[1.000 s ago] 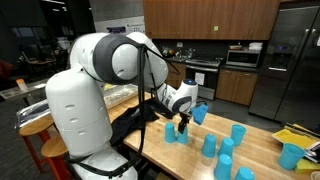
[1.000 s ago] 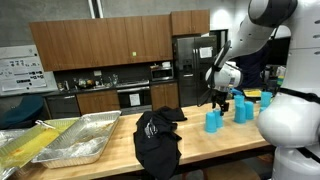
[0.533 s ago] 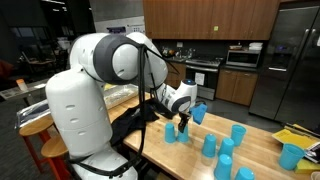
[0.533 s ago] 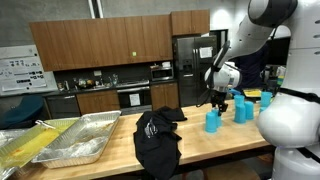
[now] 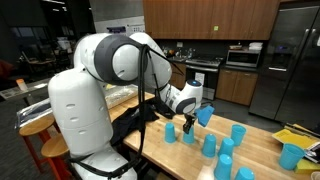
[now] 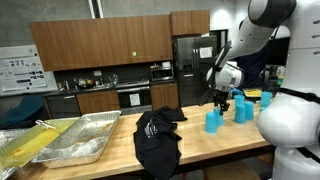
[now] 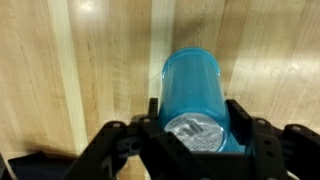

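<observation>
1. In an exterior view, the tool (image 5: pixel 186 121) is clamped on a blue cup (image 5: pixel 187 131) standing upside down on the table (image 5: pixel 262 145), just past the black cloth (image 5: pixel 128 128).
2. In an exterior view, the blue cup (image 6: pixel 223 104) sits beyond that black cloth (image 6: pixel 156 140).
3. Wrist view: the tool (image 7: pixel 195 125) is clamped on the blue cup's (image 7: pixel 195 85) sides.

We see a kitchen with dark brown wooden cabinets (image 6: pixel 90 45) along the back wall. A tall steel fridge (image 6: pixel 190 68) stands among them, with a microwave (image 6: pixel 161 72) and an oven (image 6: pixel 132 98) beside it. A grey wall (image 6: pixel 15 25) next to the cabinets carries posters (image 6: pixel 12 72). Our worktop (image 6: pixel 205 143) is pale wood in long planks, under even indoor light.
</observation>
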Tool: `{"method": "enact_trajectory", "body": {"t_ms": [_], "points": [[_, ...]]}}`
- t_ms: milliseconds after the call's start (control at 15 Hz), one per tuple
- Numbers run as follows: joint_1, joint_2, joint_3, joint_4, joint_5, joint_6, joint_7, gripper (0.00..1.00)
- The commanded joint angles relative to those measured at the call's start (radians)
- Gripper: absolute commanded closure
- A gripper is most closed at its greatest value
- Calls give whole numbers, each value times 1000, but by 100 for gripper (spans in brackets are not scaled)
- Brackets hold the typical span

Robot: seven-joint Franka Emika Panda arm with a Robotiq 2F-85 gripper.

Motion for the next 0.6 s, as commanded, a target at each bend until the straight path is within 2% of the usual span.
{"method": "enact_trajectory", "body": {"t_ms": [0, 267, 533], "points": [[-35, 34, -30, 35, -26, 30, 49, 59], [-77, 69, -57, 65, -50, 75, 88, 59], [-118, 132, -55, 146, 23, 97, 48, 59]]}}
